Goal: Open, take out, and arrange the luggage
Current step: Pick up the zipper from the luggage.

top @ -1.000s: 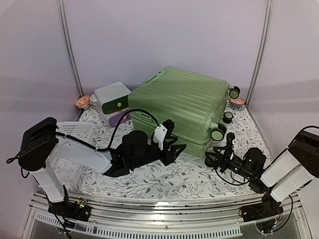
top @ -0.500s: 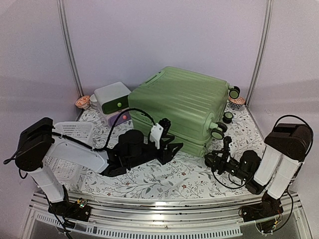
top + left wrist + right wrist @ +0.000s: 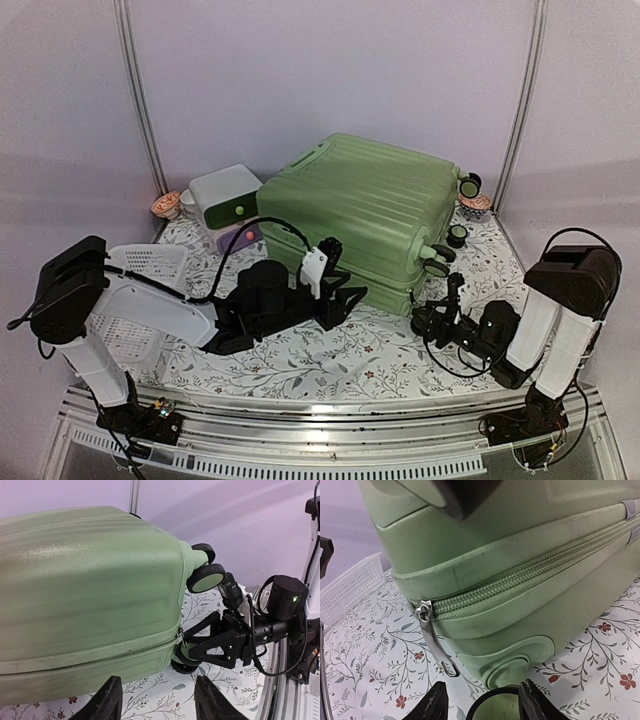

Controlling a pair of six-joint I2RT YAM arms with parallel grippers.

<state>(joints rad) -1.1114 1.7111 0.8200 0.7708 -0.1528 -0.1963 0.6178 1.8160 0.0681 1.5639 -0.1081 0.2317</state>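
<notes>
**Overhead view.** The luggage (image 3: 365, 215) lay closed on its side at the back centre of the cloth-covered counter (image 3: 340, 365). Its wheels faced the right arm and its handle end faced left. A white-and-green drawer box (image 3: 228, 200) stood just beside its left end. A white perforated basket (image 3: 150, 265) sat at the left edge, partly hidden by the left arm. The ribbed shell blocked both tools from anything behind it.

**Arm poses.** The left arm stretched low across the counter with its forearm nearly level. The left tool (image 3: 345, 285) was at the near long face of the case. The right arm stood folded, with its upper link upright and its forearm low, reaching leftward. The right tool (image 3: 428, 318) was at the near wheel-end corner.

**Left wrist view.** This view alone showed the left tool's fingers spread, with only bare cloth between them and nothing gripped. It also showed the zip seam shut along the side and the right tool's tips close to the lower corner.

**Right wrist view.** This view alone showed the zipper pull (image 3: 432, 640) hanging at the seam's corner. Below it was the lower wheel (image 3: 495, 707), whose black rim appeared between the right tool's parted fingers (image 3: 435, 702). The tool was open and clear of the pull. Whether it touched the wheel could not be told.
</notes>
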